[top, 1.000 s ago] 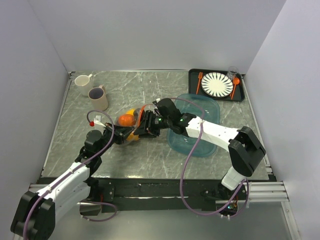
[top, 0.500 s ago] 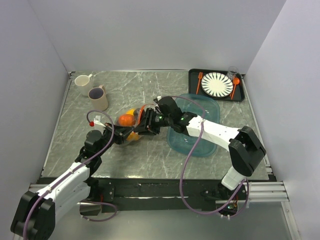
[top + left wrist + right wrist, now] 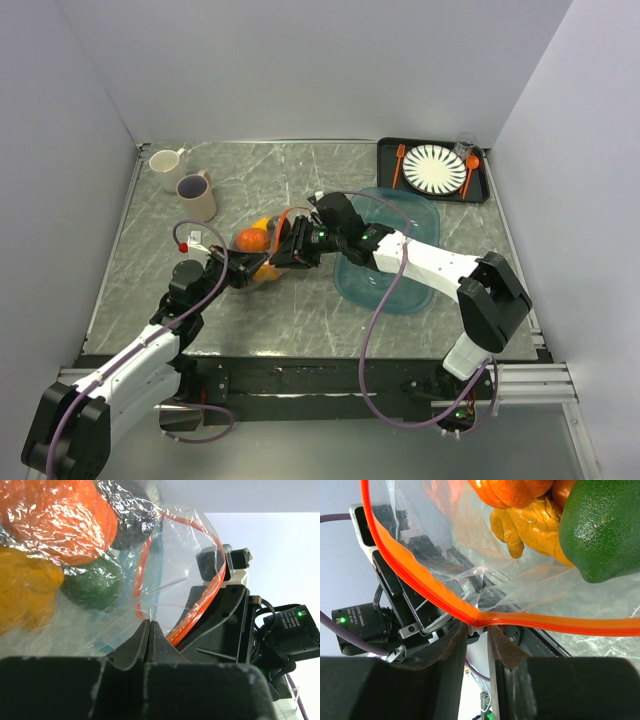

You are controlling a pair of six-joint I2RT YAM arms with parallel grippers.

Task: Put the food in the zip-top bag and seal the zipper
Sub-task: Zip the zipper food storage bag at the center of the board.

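The clear zip-top bag [image 3: 262, 250] lies left of centre with the food inside it. The left wrist view shows an orange piece [image 3: 60, 520], a yellow one [image 3: 25, 590], a green one [image 3: 92, 582] and a dark one [image 3: 132, 520]. My left gripper [image 3: 149, 624] is shut on the bag's clear film beside the zipper. My right gripper [image 3: 477, 630] is closing on the white slider of the orange-red zipper [image 3: 420, 587], where the strip kinks. It is at the bag's right side [image 3: 288, 250]. Green [image 3: 605, 530] and yellow [image 3: 530, 530] food hang just behind the zipper.
A translucent teal tray [image 3: 412, 285] lies under my right arm. Two mugs [image 3: 196, 196] [image 3: 165, 160] stand at the back left. A black tray [image 3: 385, 150] at the back right holds a striped plate [image 3: 435, 168], an orange fork and spoon, and a clear cup.
My right gripper has closed a little more. The left gripper and the bag have barely moved.
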